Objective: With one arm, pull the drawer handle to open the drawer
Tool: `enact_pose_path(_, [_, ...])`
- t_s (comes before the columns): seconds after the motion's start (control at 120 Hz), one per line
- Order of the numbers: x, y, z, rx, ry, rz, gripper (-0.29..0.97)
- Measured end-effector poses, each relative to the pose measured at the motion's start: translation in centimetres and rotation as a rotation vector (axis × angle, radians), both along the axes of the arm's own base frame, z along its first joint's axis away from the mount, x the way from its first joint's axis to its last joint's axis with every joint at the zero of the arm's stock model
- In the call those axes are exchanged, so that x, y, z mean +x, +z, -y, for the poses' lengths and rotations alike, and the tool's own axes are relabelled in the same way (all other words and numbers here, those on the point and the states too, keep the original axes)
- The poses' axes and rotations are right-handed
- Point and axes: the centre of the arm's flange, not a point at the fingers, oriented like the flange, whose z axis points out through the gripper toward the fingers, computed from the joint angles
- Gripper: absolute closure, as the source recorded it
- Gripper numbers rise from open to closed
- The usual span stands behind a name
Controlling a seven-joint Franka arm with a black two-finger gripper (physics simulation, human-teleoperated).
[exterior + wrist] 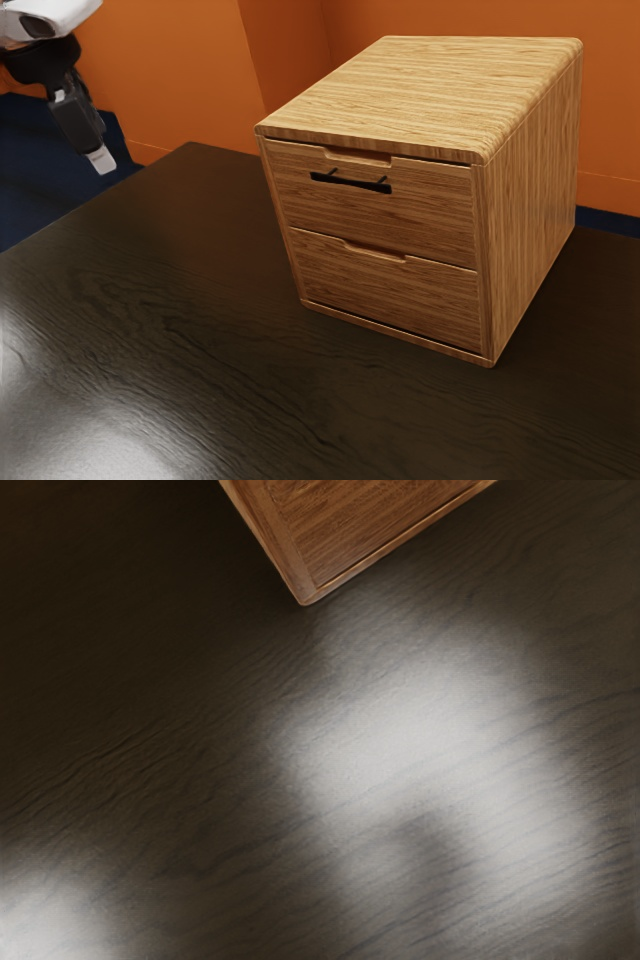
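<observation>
Dark table [150,350], orange walls [180,70]; gripper [98,158] well apart from cabinet [430,100], opening impossible to tell. Long approach: could miss slim handle [350,183], or drag cabinet.

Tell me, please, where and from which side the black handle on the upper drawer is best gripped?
Grip the black handle at mid-bar, coming straight at the front of the upper drawer. The bar lies level and stands off the wood on two short posts, so closing on it from above and below should likely hold for the pull.
</observation>
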Motion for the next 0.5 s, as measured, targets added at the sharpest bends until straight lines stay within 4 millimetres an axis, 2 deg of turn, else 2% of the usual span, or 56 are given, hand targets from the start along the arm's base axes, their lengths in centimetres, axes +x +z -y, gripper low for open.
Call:
enact_pose_path(0.075, [0.3, 0.2, 1.8, 0.014, -0.062, 0.000, 0.00])
enact_pose_path(0.167, [0.1, 0.1, 1.7, 0.020, -0.086, -0.013, 0.00])
enact_pose_path(0.25, [0.1, -0.2, 2.7, 0.018, -0.127, -0.035, 0.00])
enact_pose_path(0.317, [-1.1, 0.2, 3.1, -0.004, -0.156, -0.048, 0.00])
enact_pose_path(0.442, [-1.5, -1.9, 4.7, -0.028, -0.263, -0.154, 0.00])
enact_pose_path(0.5, [-1.8, -3.3, 7.0, -0.006, -0.379, -0.185, 0.00])
